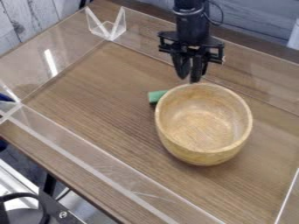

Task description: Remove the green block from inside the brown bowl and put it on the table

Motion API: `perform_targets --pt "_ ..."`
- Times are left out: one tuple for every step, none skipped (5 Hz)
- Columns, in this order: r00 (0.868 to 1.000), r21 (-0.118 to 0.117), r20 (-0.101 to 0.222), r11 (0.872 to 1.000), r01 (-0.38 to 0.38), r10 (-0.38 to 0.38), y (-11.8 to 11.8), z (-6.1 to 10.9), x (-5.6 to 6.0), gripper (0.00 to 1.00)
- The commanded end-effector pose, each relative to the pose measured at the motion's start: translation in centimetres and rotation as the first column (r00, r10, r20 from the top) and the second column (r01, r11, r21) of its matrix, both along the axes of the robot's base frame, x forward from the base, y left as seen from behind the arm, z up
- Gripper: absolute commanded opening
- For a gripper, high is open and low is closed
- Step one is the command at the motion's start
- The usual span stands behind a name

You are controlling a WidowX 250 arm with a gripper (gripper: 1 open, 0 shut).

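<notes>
The green block (156, 97) lies flat on the table (93, 105), touching or almost touching the far-left outside of the brown bowl (205, 122), whose rim hides its right end. The bowl is a round, light wooden one, and I see nothing inside it. My gripper (191, 75) hangs pointing straight down just above the bowl's far rim, up and to the right of the block and apart from it. Its black fingers (184, 68) stand close together with nothing between them.
Low clear acrylic walls (47, 61) border the tabletop. A clear acrylic piece (107, 24) stands at the far left corner. The near wall (128, 175) runs diagonally in front of the bowl.
</notes>
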State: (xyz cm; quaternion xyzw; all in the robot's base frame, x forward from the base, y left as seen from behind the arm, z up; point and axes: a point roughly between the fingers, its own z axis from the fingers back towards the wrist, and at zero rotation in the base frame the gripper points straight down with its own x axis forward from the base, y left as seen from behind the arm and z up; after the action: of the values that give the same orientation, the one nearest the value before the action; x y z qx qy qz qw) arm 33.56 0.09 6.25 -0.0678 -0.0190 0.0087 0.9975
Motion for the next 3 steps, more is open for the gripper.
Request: perform_targets --pt "0.999 0.011 0.052 1.000 -0.002 0.001 0.3 1.1 1.2 0.00" --pt "0.999 0.016 0.043 1.000 -0.010 0.009 0.7 0.3 1.5 0.00" --pt "0.999 0.020 0.037 1.000 -0.011 0.010 0.8 -0.1 1.6 0.00"
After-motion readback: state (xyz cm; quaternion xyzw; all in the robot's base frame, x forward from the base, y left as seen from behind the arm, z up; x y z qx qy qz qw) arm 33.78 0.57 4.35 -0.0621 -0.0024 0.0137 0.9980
